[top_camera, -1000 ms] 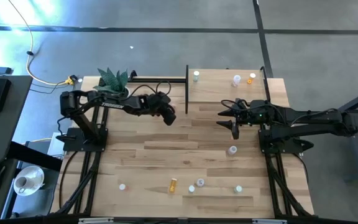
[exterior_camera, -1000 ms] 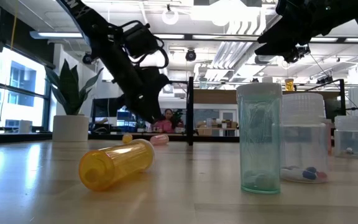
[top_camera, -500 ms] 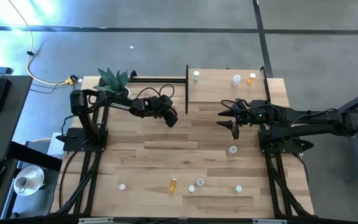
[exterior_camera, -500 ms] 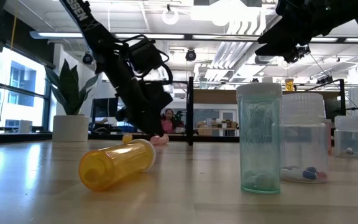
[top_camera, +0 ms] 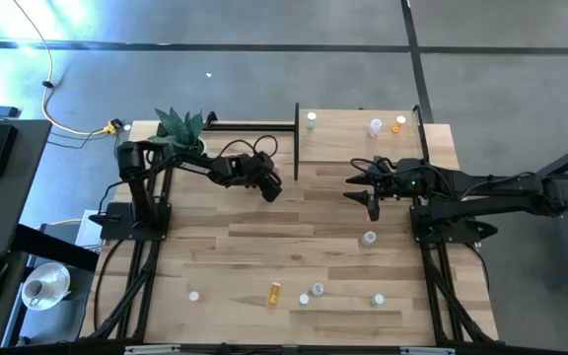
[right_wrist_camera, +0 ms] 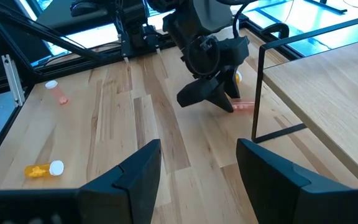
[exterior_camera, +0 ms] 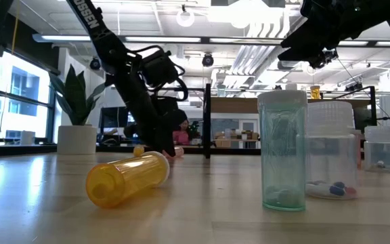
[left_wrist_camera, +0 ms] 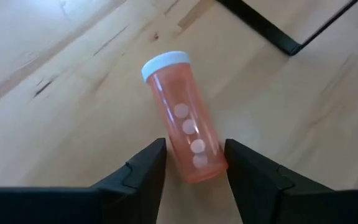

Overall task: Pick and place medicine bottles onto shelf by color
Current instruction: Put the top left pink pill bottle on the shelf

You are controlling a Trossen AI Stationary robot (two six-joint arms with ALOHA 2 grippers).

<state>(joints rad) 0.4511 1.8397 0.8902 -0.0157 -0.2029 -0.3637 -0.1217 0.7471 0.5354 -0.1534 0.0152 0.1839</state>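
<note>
The left gripper (left_wrist_camera: pixel 192 163) has dropped over the pink bottle (left_wrist_camera: pixel 182 123), fingers half-open astride its base, not yet gripping, its length running straight ahead.

The left arm was stretched from its base at the table's left edge toward the middle, its wrist tipped steeply downward. The left gripper (top_camera: pixel 273 190) was held low at the tabletop, its two dark fingers (left_wrist_camera: pixel 143 171) set apart without yet being pressed together. The right arm was extended from the right side, level and well above the table, and the right gripper (top_camera: pixel 370 204) was kept open with nothing between its fingers (right_wrist_camera: pixel 140 168).
</note>
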